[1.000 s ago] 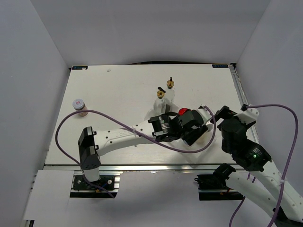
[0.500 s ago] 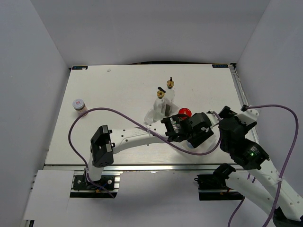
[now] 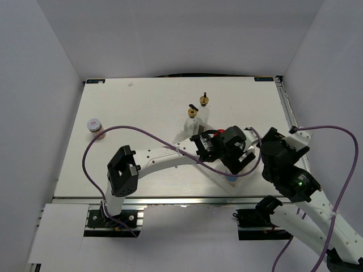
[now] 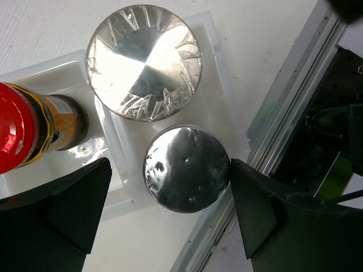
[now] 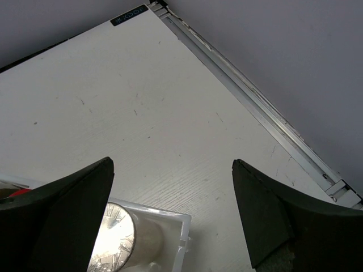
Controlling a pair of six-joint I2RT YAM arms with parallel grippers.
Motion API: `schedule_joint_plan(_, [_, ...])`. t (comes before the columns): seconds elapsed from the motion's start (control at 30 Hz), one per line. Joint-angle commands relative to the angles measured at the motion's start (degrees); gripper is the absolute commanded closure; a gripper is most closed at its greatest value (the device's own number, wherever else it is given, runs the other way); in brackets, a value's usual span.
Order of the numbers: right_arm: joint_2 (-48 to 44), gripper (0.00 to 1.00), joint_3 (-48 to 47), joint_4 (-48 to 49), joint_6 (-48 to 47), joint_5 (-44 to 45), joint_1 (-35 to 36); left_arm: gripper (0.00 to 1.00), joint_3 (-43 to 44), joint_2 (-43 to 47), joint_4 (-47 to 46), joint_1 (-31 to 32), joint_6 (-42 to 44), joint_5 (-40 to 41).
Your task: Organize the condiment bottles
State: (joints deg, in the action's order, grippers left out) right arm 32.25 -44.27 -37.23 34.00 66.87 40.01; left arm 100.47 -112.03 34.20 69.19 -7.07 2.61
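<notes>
My left gripper (image 4: 169,165) is open, straddling a silver-capped shaker (image 4: 186,169) that stands in the near-corner compartment of the white tray (image 4: 211,34). Its right finger (image 4: 255,209) is close against the cap and its left finger (image 4: 74,204) stands well clear. A foil-topped white container (image 4: 143,62) shares the shaker's compartment, and a red-lidded jar (image 4: 17,136) stands in another. In the top view the left gripper (image 3: 237,153) hides most of the tray. Two gold-spouted glass bottles (image 3: 193,111) (image 3: 204,101) stand behind it, and a small pale-lidded jar (image 3: 93,124) stands far left. My right gripper (image 5: 173,164) is open and holds nothing.
The tray sits close to the table's near metal rail (image 4: 289,107). My right gripper (image 3: 275,148) hovers just right of the tray corner (image 5: 184,226). The left arm's purple cable (image 3: 142,139) loops over the table's middle. The table's right edge rail (image 5: 255,113) runs nearby.
The left jaws have opened off the silver-capped shaker, which now stands free in the tray. The left wrist has moved lower. The right arm has barely moved.
</notes>
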Motion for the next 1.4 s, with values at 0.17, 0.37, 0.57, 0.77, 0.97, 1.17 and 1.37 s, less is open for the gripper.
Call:
schedule_joint_plan(0.17, [-1.31, 0.11, -0.73, 3.13, 1.42, -3.24, 1.39, 0.02, -1.94, 2.77, -3.52, -2.57, -2.25, 2.66])
schedule_joint_plan(0.37, [-1.05, 0.11, -0.56, 3.65, 1.6, -3.06, 1.47, 0.02, -3.86, 10.23, -3.6, -2.92, -1.9, 5.82])
schedule_joint_plan(0.57, [1.41, 0.11, -1.08, 3.75, 1.16, -4.2, 1.3, 0.02, -7.39, 14.29, -5.28, -2.92, -2.33, 4.69])
schedule_joint_plan(0.77, [2.11, 0.11, -0.82, 4.71, 0.1, -4.38, 1.21, 0.02, -6.43, 14.65, -4.67, -2.92, -2.33, 4.77])
schedule_joint_plan(0.97, [4.22, 0.11, -0.47, 6.99, -2.0, -6.04, -0.02, 0.02, -9.74, 21.13, -3.35, -3.71, -5.84, 16.44])
schedule_joint_plan(1.17, [10.53, 0.11, -1.51, 13.59, -6.66, -19.22, -8.27, 0.02, -18.01, 32.46, -0.72, -17.67, -18.66, 27.77])
schedule_joint_plan(1.37, [17.74, 0.11, -4.33, 18.76, -10.18, -28.45, -19.43, 0.02, -26.01, 41.35, 7.2, -32.51, -30.19, 38.35])
